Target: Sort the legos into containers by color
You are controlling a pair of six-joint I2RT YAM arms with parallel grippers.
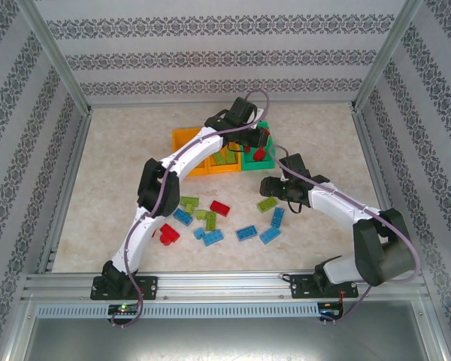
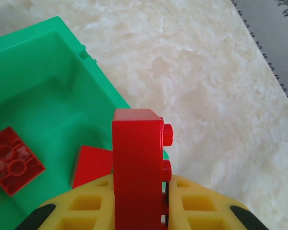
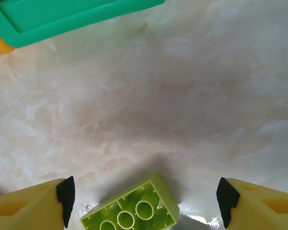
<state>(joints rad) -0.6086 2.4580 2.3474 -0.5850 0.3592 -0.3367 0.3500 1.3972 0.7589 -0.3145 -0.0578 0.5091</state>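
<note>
My left gripper (image 2: pixel 140 203) pinches a tall red plastic brick (image 2: pixel 137 153) tight. The brick stands up, right over the edge of the green plastic bin (image 2: pixel 38 62). Two more red bricks (image 2: pixel 12 162) lie inside that bin.

My right gripper (image 3: pixel 144 199) is spread wide and holds nothing. A lime green brick (image 3: pixel 134 213) lies upside-down on the marble table (image 3: pixel 182 96) between its fingers, near the green bin.

I count three bins in a row: two orange bins (image 1: pixel 179 136) and the green one. On the table lie at least three loose red bricks (image 1: pixel 220 207). I think there are six blue bricks (image 1: pixel 246 233), but they look small from above. There is open table to the right of the green bin.
</note>
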